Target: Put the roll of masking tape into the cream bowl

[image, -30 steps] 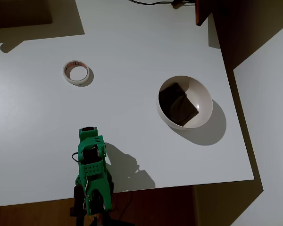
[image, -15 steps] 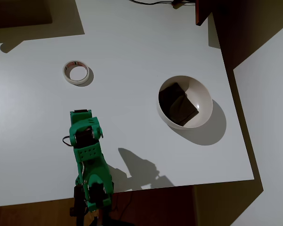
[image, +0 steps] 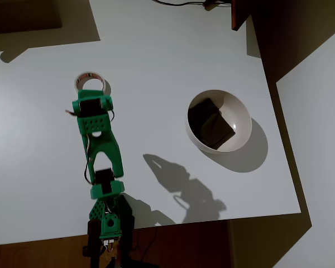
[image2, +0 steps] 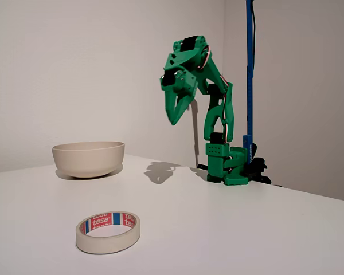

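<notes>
The roll of masking tape (image: 80,79) lies flat at the table's far left in the overhead view; in the fixed view the tape (image2: 108,231) is nearest the camera, red and blue print on its inner core. The cream bowl (image: 241,117) stands to the right with a dark square patch (image: 211,123) inside; the bowl (image2: 88,158) sits left of the arm in the fixed view. My green gripper (image2: 175,119) hangs high above the table, fingers pointing down and together, holding nothing. From overhead the gripper (image: 91,96) covers the tape's near edge.
The white table (image: 156,61) ends close behind the arm's base (image2: 226,166). A blue pole (image2: 249,74) rises behind the base. A dark red-brown object (image: 240,14) and a cable sit at the far edge.
The arm has unfolded and stretched out from its base toward the tape, its head moving from the near edge to above the tape's near side. Tape and bowl have not moved.
</notes>
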Tool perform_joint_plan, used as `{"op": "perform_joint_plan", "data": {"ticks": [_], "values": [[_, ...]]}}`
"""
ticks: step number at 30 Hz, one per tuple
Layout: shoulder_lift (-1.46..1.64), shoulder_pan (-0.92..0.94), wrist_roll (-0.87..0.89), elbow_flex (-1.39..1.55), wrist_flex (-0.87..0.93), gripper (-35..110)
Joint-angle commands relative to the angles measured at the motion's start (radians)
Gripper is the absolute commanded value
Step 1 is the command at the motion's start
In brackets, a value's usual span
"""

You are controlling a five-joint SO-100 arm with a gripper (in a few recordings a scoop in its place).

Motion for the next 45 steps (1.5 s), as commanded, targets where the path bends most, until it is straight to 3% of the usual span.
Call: {"op": "perform_joint_plan", "data": {"ticks": [1, 6, 10, 35, 45], "values": [[-0.176, 0.011, 0.02, -0.291, 0.04, -8], [-0.422, 0.017, 0.017, -0.517, 0.054, -8], [-0.574, -0.017, 0.014, -0.614, 0.069, 13], [-0.857, 0.063, 0.008, -0.735, -0.107, 19], [-0.92, 0.025, 0.012, -0.744, -0.084, 18]]}}
